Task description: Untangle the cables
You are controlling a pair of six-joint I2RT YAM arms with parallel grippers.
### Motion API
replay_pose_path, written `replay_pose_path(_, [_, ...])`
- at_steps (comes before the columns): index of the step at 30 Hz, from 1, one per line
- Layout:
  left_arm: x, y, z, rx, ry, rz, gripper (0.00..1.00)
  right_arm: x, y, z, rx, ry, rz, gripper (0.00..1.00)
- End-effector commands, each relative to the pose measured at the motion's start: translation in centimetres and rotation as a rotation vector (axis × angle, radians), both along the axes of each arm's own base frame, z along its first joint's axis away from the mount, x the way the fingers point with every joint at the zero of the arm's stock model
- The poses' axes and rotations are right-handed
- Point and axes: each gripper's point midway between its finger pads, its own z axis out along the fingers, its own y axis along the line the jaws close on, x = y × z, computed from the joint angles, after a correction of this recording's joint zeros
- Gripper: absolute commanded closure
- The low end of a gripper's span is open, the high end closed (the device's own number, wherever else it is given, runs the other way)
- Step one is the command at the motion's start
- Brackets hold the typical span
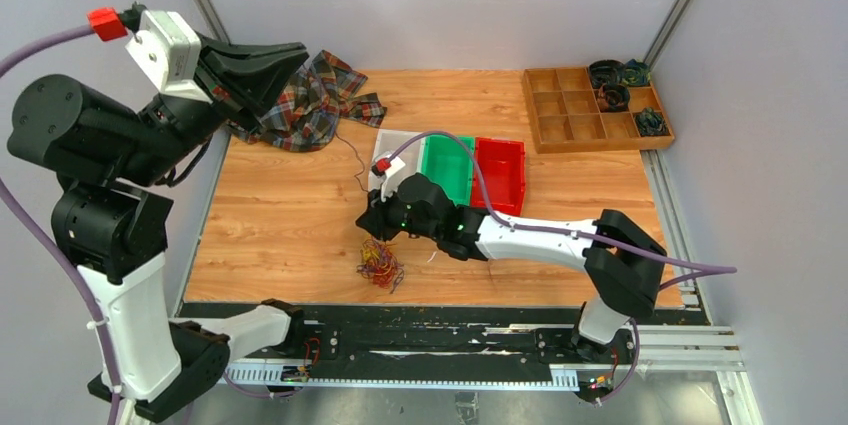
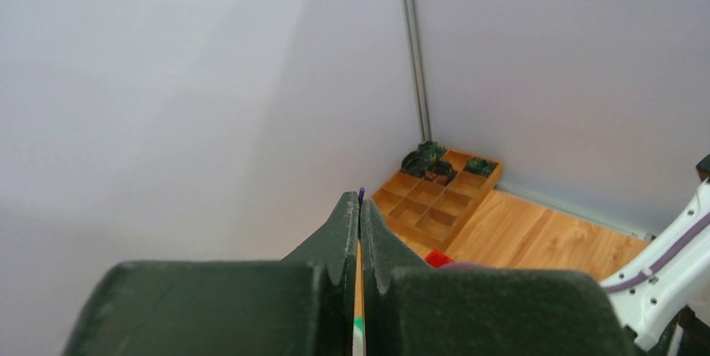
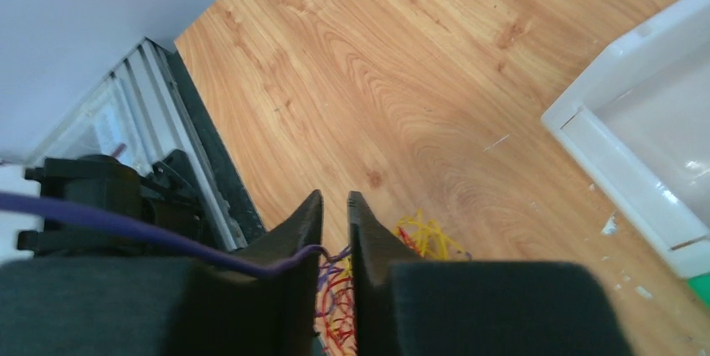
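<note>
- The right gripper is seen with its fingers narrowly apart. The purple cable is led into the gap from its left side and is not seen pinched.
- The tangle of purple, red and yellow strands is found on the table directly beneath those fingertips and just ahead of them.
- The left gripper is raised well away from the tangle and pressed together, with a purple tip showing in the seam.
- If the purple cable is drawn taut between the two grippers, the knot is likely to be tightened instead of loosened.
- If neighbouring strands are caught as the gap closes, the whole tangle may be lifted or dragged toward the near table edge.
- The thin tip could be pulled out of the left gripper under tension.
- Counted: one tangle in three colours; three bins beyond the right gripper, white, green and red; one wooden tray holding four dark coils; one plaid cloth.
</note>
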Motion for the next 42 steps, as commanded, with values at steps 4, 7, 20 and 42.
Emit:
replay_pose_path(4, [3.3, 2.6, -9.7, 0.092, 0.162, 0.217, 0.99, 1.1, -2.5, 5.3, 0.081, -0.11, -0.119, 0.99])
replay_pose_path(7, [5.0, 4.1, -17.2, 0.168, 0.286, 0.324, 0.98, 1.4, -3.8, 6.5, 0.103, -0.117, -0.14, 0.99])
replay_pose_path(20, [-0.4, -1.4, -34.9, 0.309, 0.639, -0.128, 0.42, 0.2, -4.0, 12.5, 0.246, -0.101, -0.093, 0.99])
replay_pose_path(42, [-0.5, -3.8, -35.8, 0.17, 0.67, -0.255, 0.69, -1.5, -2.5, 17.7, 0.37, -0.06, 0.005, 0.99])
